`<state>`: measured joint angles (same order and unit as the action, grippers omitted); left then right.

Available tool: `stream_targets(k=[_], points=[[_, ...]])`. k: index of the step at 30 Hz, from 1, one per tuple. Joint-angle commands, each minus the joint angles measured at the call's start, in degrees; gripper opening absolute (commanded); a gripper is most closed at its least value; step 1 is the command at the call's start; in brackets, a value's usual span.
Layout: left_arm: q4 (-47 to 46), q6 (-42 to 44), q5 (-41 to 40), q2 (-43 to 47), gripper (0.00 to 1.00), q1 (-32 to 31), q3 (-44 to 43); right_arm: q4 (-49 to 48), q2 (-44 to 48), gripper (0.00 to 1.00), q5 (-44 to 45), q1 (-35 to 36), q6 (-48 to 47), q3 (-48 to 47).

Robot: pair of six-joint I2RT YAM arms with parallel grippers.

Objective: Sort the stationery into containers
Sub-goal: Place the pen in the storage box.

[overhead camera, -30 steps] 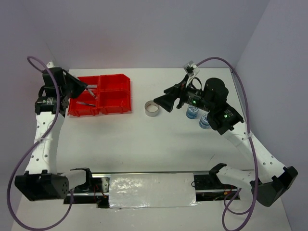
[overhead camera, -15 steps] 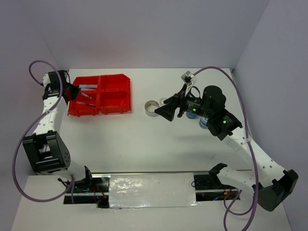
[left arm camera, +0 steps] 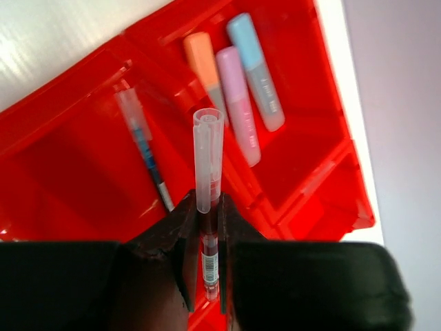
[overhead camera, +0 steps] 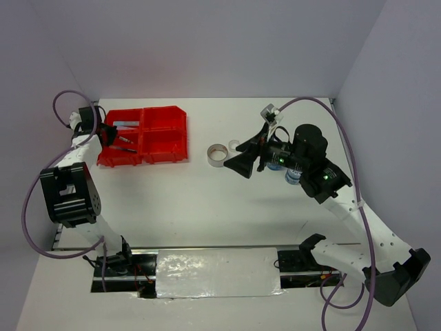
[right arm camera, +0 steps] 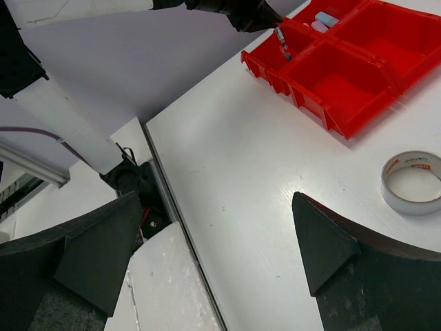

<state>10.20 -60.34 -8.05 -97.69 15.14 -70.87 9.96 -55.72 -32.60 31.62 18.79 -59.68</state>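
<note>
The red bin block [overhead camera: 165,138] sits at the far left of the table. My left gripper [left arm camera: 207,207] is shut on a thin red pen with a clear cap [left arm camera: 208,158] and holds it above the bin's left side [overhead camera: 110,134]. Below it a blue pen [left arm camera: 146,153] lies in one compartment. Orange [left arm camera: 201,62], lilac [left arm camera: 238,103] and light-blue [left arm camera: 256,69] sticks lie in the adjoining one. My right gripper [overhead camera: 241,164] is open and empty above the table, near a grey tape ring [overhead camera: 218,154]. A clear tape ring [overhead camera: 234,145] and a blue-white tub [overhead camera: 293,177] lie by that arm.
The right wrist view shows the tape ring [right arm camera: 412,181] to the right of the gripper [right arm camera: 213,241], the red bin [right arm camera: 344,69] beyond, and the table's near edge with its metal rail [right arm camera: 172,227]. The two right compartments [overhead camera: 165,146] look empty.
My left arm has folded back and its gripper has shifted left over the bin's left side, still holding the pen. My right gripper has drifted slightly nearer.
</note>
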Motion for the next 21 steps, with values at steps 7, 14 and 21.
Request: stream_targets(k=[7,14,21], points=[[-4.6,-1.5,0.5,0.3,0.33,0.3,5.6,0.9,0.3,0.96,-1.2,-0.2,-3.1,-3.1],[-0.7,-0.2,-1.7,2.2,0.84,0.4,4.5,-0.5,-0.3,0.96,-1.6,-0.2,-1.9,-3.3],[-1.5,3.2,3.1,5.1,0.99,0.6,-3.5,0.1,-0.4,0.96,-0.4,-0.2,-1.7,-4.0]])
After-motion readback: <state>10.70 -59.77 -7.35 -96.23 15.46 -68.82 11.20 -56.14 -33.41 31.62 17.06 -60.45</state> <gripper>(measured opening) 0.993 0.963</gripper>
